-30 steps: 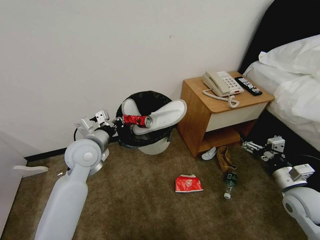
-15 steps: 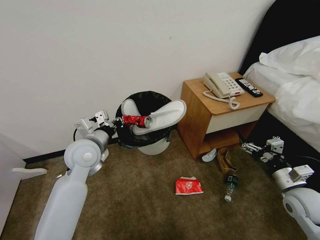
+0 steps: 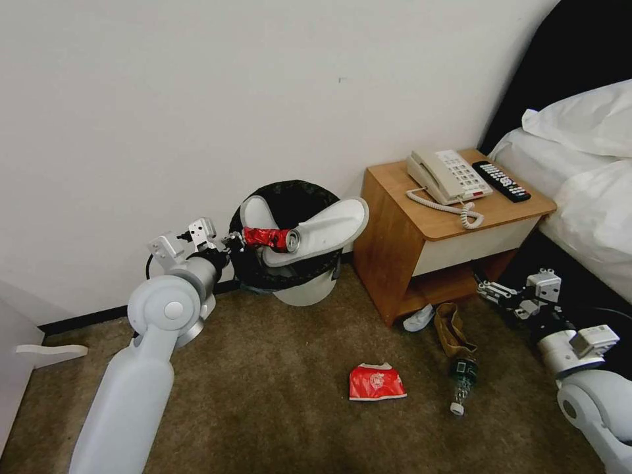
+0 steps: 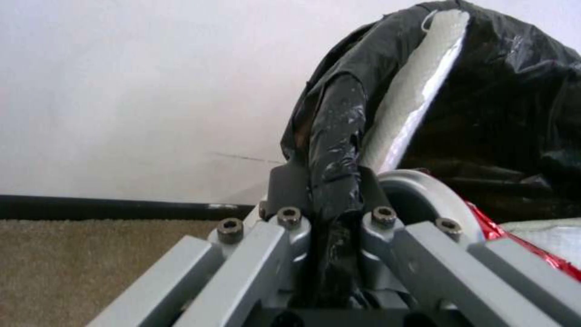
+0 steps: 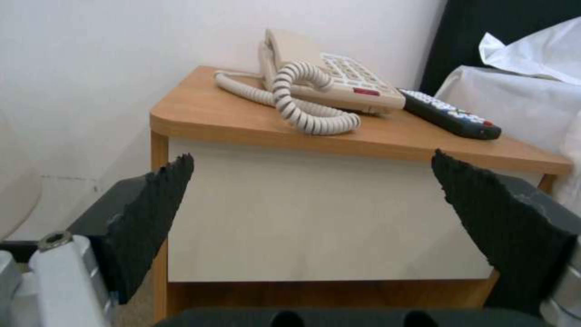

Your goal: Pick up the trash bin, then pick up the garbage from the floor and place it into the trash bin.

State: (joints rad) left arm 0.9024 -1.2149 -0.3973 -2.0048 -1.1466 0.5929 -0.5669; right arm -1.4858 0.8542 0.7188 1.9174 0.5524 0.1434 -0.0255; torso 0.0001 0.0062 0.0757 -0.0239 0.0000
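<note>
Beige-brown carpet floor (image 3: 276, 395) running to a white wall, a bedside worktop (image 3: 454, 217) carrying a telephone (image 3: 447, 174) and a remote (image 3: 503, 181), a bed lying beyond it

Item: the trash bin (image 3: 289, 263), white, black-lined, tilting toward the camera and being held off the floor by the left end effector (image 4: 330, 200), whose jaws are clamping the bag-covered rim. Picking up the bin: judged done.

Already sitting in the bin: two white slippers (image 3: 329, 227) poking over the rim, and a crushed red can (image 3: 270, 237) lying between them.

Lying on the floor, still to collect:
- a flattened red paper cup (image 3: 376, 383), well apart from the bin
- a brown paper bag (image 3: 454, 329) with a clear bottle (image 3: 464, 382) at its near end
- a small pale piece (image 3: 419, 320) by the worktop's foot, too indistinct to name

Right end effector (image 5: 312, 213): hanging low in front of the worktop with pads wide apart, carrying nothing.

Hidden: the bin's interior below the slippers; any tissue is not being made out
</note>
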